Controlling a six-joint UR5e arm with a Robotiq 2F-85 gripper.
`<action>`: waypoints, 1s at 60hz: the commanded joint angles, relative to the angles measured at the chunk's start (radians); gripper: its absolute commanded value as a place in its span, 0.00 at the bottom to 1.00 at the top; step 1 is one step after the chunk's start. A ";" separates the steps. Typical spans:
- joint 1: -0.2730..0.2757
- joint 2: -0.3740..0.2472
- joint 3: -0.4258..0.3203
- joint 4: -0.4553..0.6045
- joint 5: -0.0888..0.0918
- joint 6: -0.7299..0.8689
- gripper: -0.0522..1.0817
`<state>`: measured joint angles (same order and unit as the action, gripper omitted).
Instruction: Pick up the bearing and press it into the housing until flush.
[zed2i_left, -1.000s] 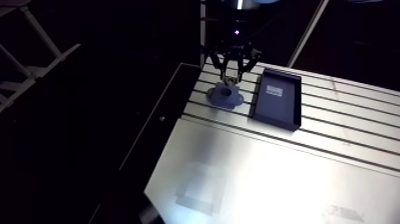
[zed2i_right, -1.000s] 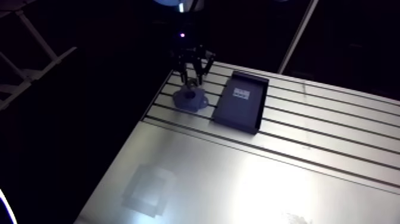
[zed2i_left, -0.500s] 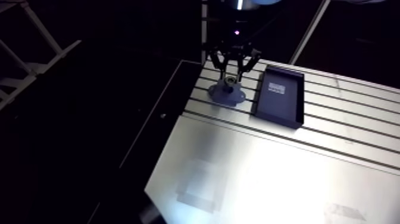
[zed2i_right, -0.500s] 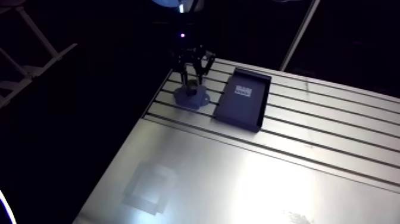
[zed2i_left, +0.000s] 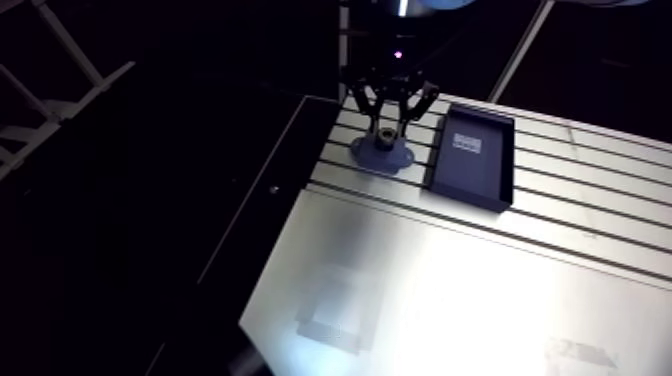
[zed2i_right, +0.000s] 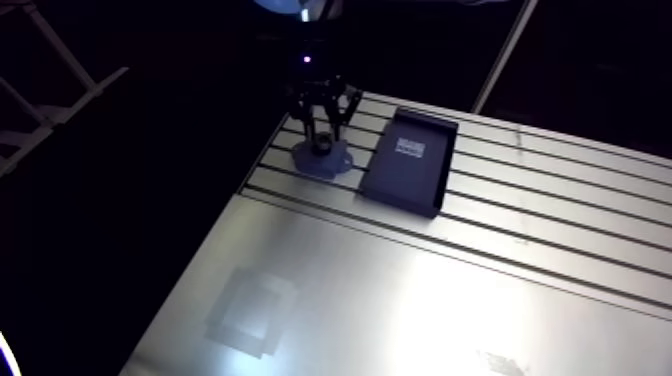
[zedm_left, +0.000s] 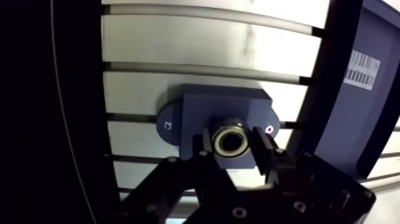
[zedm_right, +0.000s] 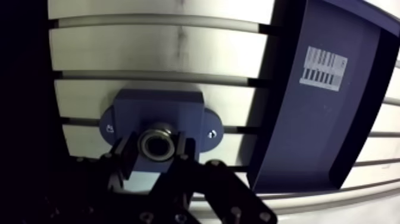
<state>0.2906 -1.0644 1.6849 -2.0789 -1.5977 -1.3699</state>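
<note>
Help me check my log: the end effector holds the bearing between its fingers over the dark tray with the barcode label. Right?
No. The wrist view shows the end effector holding the bearing between its fingers over the blue housing; the dark tray with the barcode label lies beside it.

Dark tray w/ barcode label, slotted table

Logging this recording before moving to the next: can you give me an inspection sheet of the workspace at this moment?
Surface: slotted aluminium table.
Job's things: blue housing flat on the table; bearing over its centre, seating depth cannot be told.
Clutter: dark tray with a barcode label, beside the housing.
Pincer: shut on the bearing, above the housing.
Cables: nothing seen.
Surroundings: nothing seen.
</note>
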 joint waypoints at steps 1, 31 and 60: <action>0.001 0.001 0.002 -0.004 0.000 -0.001 0.67; 0.007 0.001 0.003 -0.004 0.000 -0.002 0.67; 0.013 0.002 0.006 -0.004 0.000 -0.004 0.67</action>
<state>0.3013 -1.0623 1.6897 -2.0825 -1.5976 -1.3730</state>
